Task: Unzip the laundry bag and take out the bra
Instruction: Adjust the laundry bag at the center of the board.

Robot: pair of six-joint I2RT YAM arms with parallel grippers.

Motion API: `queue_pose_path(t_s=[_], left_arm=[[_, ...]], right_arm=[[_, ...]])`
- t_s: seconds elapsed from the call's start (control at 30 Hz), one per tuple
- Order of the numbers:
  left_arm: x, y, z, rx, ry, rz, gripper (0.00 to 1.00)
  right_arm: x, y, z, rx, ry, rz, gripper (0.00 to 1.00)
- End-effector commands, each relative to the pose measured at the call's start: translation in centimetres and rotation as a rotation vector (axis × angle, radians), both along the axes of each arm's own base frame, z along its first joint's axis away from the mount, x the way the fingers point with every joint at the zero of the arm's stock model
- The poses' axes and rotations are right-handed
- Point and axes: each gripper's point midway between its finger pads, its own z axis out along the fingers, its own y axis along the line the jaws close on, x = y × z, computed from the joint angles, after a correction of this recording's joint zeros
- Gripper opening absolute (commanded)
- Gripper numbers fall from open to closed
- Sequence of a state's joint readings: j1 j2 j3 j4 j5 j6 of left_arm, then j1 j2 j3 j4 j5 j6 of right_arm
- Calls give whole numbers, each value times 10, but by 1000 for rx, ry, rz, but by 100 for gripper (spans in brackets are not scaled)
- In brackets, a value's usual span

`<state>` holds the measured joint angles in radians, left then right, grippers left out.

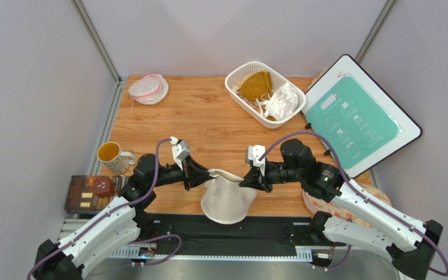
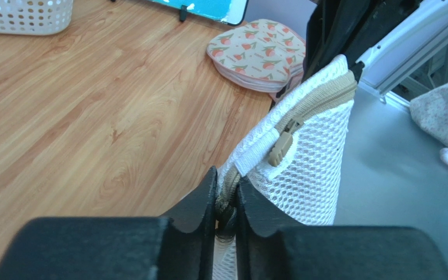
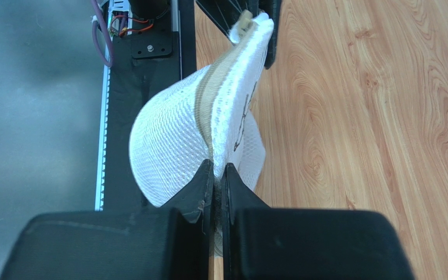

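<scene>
- One laundry bag (image 1: 227, 199): whitish mesh, hanging in the air between the two claws over the near table edge, sagging towards the arm bases.
- Two arms. The left gripper (image 2: 226, 201) has its fingers almost together, pinching the bag's seam. The right gripper (image 3: 217, 181) is clamped on the opposite end of the same seam.
- One tan zipper (image 3: 207, 105) runs along the top of the bag. One tan zipper pull (image 2: 280, 149) sits near the left claw, just beside a white tab.
- One white perforated basket (image 1: 236, 87) at the far side holds one mustard bra (image 1: 255, 84) and one white bra (image 1: 283, 102).
- One small round mesh pouch (image 1: 148, 88) with a pink rim, far left corner.
- One mug (image 1: 110, 154) and one dark book (image 1: 92, 191), both at the left edge.
- One teal board (image 1: 361, 114) with a white frame, far right.
- One strawberry-print pouch (image 2: 258, 52) at the right edge.
- Surface: wooden table (image 1: 209, 122) with a black rail at the near edge. Plain pale grey walls, metal posts in the corners.
- Contents of the bag unreadable through the mesh.
- The strawberry pouch is mostly covered by the right arm in the top view.
- Icons on the board too small to read.
</scene>
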<state>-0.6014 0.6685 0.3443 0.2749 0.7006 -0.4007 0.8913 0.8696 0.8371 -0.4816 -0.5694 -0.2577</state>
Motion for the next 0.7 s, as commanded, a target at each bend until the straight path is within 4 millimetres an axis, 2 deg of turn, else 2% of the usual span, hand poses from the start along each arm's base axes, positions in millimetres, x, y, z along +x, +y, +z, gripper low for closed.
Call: queue_pose_path(t_s=[0.0, 0.03, 0.07, 0.1, 0.17, 0.2, 0.27, 0.3, 0.37, 0.4, 0.53, 0.57, 0.6, 0.67], left_arm=[[-11, -5, 11, -22, -70, -50, 7], [-11, -5, 9, -16, -67, -46, 0], [-12, -5, 8, -11, -75, -43, 0], [-9, -2, 6, 0, -72, -11, 0], [-3, 2, 3, 28, -79, 50, 0], [11, 12, -4, 76, -84, 160, 0], [21, 22, -9, 122, -95, 255, 0], [32, 33, -14, 157, -104, 340, 0], [34, 37, -18, 188, -104, 376, 0], [41, 44, -24, 224, -102, 429, 0], [50, 53, -39, 344, -106, 522, 0], [53, 55, -37, 358, -109, 547, 0], [57, 60, -43, 397, -102, 581, 0], [59, 61, -42, 403, -100, 599, 0]], right_arm=[[12, 5, 21, 44, -36, -45, 0], [16, 6, 16, 27, -28, -64, 0], [21, 5, 14, 20, -27, -89, 1], [33, 3, 9, 0, -35, -154, 10], [43, 3, 0, -10, -22, -221, 25], [57, -1, -3, -22, -35, -309, 43], [70, -4, -8, -20, 1, -417, 54], [84, -11, -9, -26, -7, -519, 63], [95, -14, -7, -15, 69, -648, 65], [102, -13, -13, -35, 99, -695, 71], [99, 2, -19, -47, 254, -753, 68], [102, 6, -15, -18, 252, -774, 68], [95, 14, -13, 6, 284, -776, 66], [93, 20, -6, 39, 284, -801, 66]])
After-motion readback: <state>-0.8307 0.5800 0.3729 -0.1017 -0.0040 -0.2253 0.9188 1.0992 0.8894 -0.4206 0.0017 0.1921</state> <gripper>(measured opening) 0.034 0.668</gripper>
